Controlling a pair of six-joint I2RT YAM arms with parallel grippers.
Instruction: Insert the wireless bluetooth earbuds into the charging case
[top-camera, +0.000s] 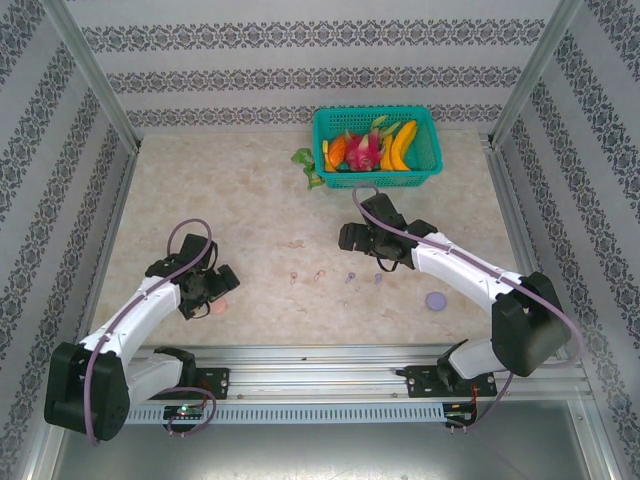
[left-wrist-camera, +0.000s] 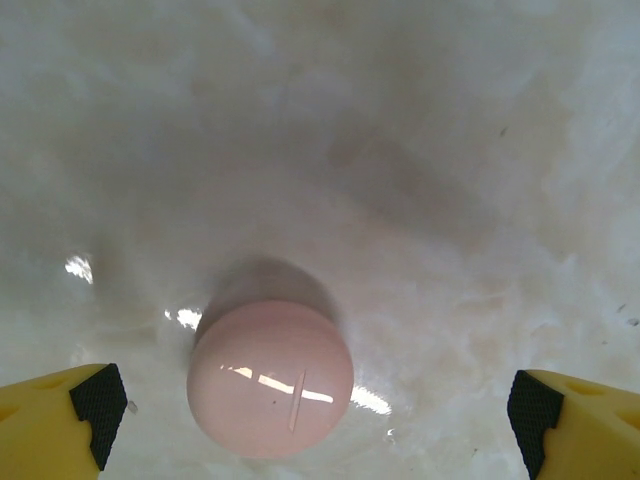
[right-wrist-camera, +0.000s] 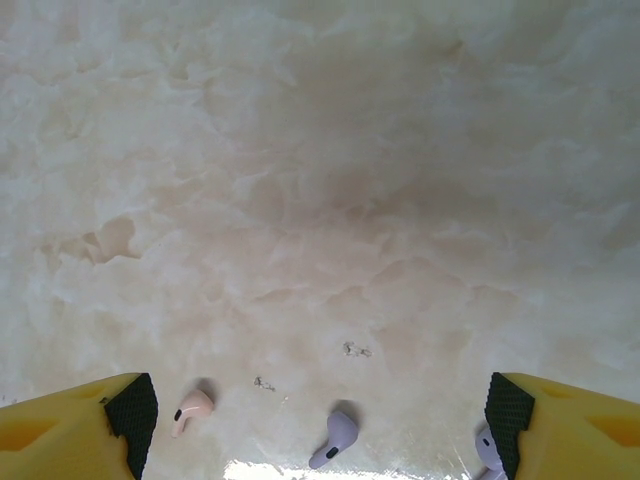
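A closed round pale pink charging case (left-wrist-camera: 270, 378) lies on the marble table between the wide-spread fingers of my open left gripper (left-wrist-camera: 315, 425), nearer the left pad (left-wrist-camera: 98, 408) and touching neither. From above, the pink case (top-camera: 219, 307) sits just beside the left gripper (top-camera: 207, 291). Two pink earbuds (top-camera: 293, 278) (top-camera: 319, 274) and two purple earbuds (top-camera: 349, 278) (top-camera: 379, 278) lie in a row mid-table. My right gripper (top-camera: 358, 240) hovers open behind them. Its wrist view shows a pink earbud (right-wrist-camera: 192, 408) and two purple earbuds (right-wrist-camera: 338, 436) (right-wrist-camera: 487, 452) near the fingertips, none held.
A closed purple round case (top-camera: 436, 300) lies at the front right, under the right arm. A teal basket (top-camera: 430, 150) of toy fruit stands at the back, with a green item (top-camera: 306, 165) beside it. Metal frame posts and patterned walls enclose the table.
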